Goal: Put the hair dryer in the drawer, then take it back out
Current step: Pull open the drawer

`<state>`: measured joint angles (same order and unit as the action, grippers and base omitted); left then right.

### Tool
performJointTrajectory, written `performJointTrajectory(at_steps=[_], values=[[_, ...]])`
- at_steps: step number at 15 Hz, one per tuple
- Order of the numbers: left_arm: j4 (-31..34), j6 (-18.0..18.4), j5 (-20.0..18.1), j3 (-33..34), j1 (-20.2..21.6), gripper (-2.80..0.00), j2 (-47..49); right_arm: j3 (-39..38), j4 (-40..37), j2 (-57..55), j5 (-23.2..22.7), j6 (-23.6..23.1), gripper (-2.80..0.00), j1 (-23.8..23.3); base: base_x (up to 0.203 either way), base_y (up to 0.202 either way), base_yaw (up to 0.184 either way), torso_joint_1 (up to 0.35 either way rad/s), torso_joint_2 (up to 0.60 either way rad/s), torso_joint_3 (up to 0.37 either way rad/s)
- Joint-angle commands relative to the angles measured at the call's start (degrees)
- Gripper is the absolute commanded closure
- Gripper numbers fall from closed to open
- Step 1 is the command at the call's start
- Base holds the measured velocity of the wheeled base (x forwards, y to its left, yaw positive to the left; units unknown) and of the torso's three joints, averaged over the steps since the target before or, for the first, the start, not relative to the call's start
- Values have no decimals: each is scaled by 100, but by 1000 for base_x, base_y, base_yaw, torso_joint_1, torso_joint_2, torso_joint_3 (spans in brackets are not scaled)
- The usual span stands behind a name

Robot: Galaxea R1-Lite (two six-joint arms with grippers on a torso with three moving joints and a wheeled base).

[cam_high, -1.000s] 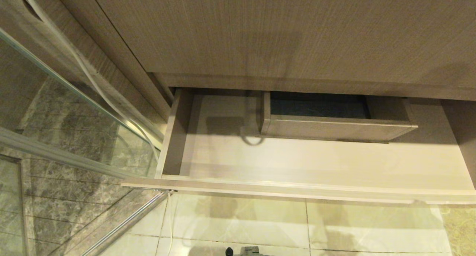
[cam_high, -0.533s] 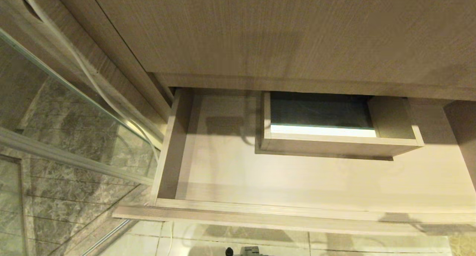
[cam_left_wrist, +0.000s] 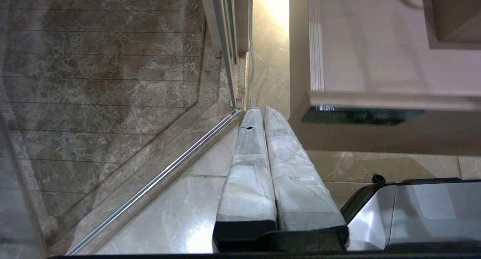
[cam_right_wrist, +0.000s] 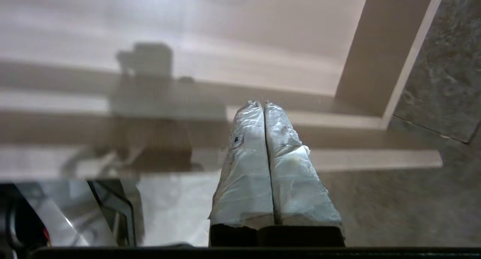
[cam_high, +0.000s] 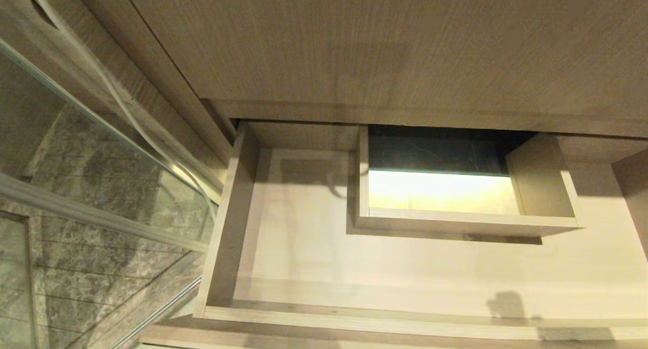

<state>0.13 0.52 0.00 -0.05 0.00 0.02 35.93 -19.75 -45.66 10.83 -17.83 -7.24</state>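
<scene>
The drawer stands pulled well out, its floor bare around the boxed cut-out. The hair dryer shows in no view, so it must be found first. The right claw is pressed shut on nothing, just over the drawer's front edge. The left claw hangs shut and empty above the floor tiles. Good practice: lift the right claw clear of the edge and spread it before reaching for the dryer's barrel, minding the cord.
</scene>
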Motion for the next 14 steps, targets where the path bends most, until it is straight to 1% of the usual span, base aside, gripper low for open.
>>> performJointTrajectory(at_steps=[1, 3, 5, 7, 8, 10, 14], values=[[-4, 0, 0, -4, 0, 0, -2, -105, 48, 142, 3, 73, 0, 75, 0, 0, 0, 0, 0, 0], [2, 0, 0, -3, 0, 0, -2, -46, 63, 284, 7, 142, 0, 210, 0, 0, 0, 0, 0, 0], [-5, 0, 0, 5, 0, 0, -2, -86, 103, 339, 16, 157, 0, 249, 0, 0, 0, 0, 0, 0], [-5, 0, 0, 5, 0, 0, -2, -174, 173, 444, 7, 315, 0, 302, 0, 0, 0, 0, 0, 0], [-5, 0, 0, 2, 0, 0, -2, -177, 175, 446, 7, 321, 0, 305, 0, 0, 0, 0, 0, 0], [-5, 0, 0, 2, 0, 0, -2, -237, 214, 598, -1, 412, 0, 451, 0, 0, 0, 0, 0, 0], [-5, 0, 0, 5, 0, 0, -2, -679, 218, 1312, -10, 431, 0, 514, 0, 0, 0, 0, 0, 0]])
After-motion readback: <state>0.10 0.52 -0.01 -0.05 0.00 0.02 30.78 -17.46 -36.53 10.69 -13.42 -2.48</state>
